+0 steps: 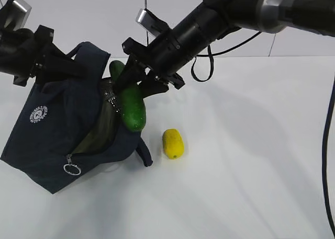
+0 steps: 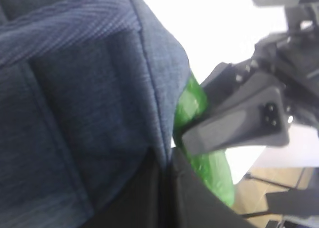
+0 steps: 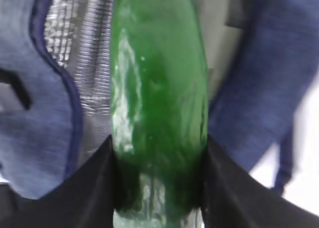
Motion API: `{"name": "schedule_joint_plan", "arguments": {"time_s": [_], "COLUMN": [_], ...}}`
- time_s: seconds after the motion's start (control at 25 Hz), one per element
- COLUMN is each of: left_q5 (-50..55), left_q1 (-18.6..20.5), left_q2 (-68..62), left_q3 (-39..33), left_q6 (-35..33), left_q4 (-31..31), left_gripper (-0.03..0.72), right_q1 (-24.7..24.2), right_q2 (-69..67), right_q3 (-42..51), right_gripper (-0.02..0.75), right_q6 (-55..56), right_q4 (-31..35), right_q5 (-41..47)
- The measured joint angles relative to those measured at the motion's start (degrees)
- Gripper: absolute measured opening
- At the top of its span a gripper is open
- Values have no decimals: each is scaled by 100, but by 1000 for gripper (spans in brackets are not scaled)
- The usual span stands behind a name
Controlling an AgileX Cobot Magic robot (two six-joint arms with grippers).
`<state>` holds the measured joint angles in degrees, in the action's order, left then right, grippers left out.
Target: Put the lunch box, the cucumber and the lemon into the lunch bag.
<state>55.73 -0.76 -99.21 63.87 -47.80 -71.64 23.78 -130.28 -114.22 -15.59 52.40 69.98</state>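
Note:
The navy lunch bag (image 1: pixel 49 129) lies tilted at the left with its zipper open. My left gripper (image 1: pixel 55 64) is shut on the bag's upper edge and holds it up; in the left wrist view the dark fingers (image 2: pixel 199 203) pinch the navy fabric (image 2: pixel 89 98). My right gripper (image 1: pixel 131 84) is shut on the dark green cucumber (image 1: pixel 132 108) and holds it at the bag's mouth, with the silver lining (image 3: pixel 75 43) behind the cucumber (image 3: pixel 159 88). A pale green-grey surface (image 1: pixel 100 128) inside the opening looks like the lunch box. The yellow lemon (image 1: pixel 172 143) lies on the table to the right of the bag.
The white table (image 1: pixel 251 171) stretches to the right and front. The zipper's metal ring pull (image 1: pixel 71 169) hangs at the bag's lower corner. A loop handle (image 1: pixel 145 154) lies beside the lemon. Black cables (image 1: pixel 209 66) hang from the right arm.

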Motion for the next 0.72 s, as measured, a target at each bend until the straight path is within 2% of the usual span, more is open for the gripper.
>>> {"name": "schedule_joint_plan", "arguments": {"time_s": [0.52, 0.72], "left_q5": [140, 155], "left_q1": [0, 0], "left_q2": [0, 0], "left_q3": [0, 0], "left_q6": [0, 0], "left_q4": [-60, -69], "left_gripper": [-9, -9], "right_q1": [0, 131], "right_q2": [-559, -671], "right_q3": [0, 0], "right_gripper": [330, 353], "right_q6": [-466, -639], "right_q4": [1349, 1462], "right_q5": [-45, -178]}}
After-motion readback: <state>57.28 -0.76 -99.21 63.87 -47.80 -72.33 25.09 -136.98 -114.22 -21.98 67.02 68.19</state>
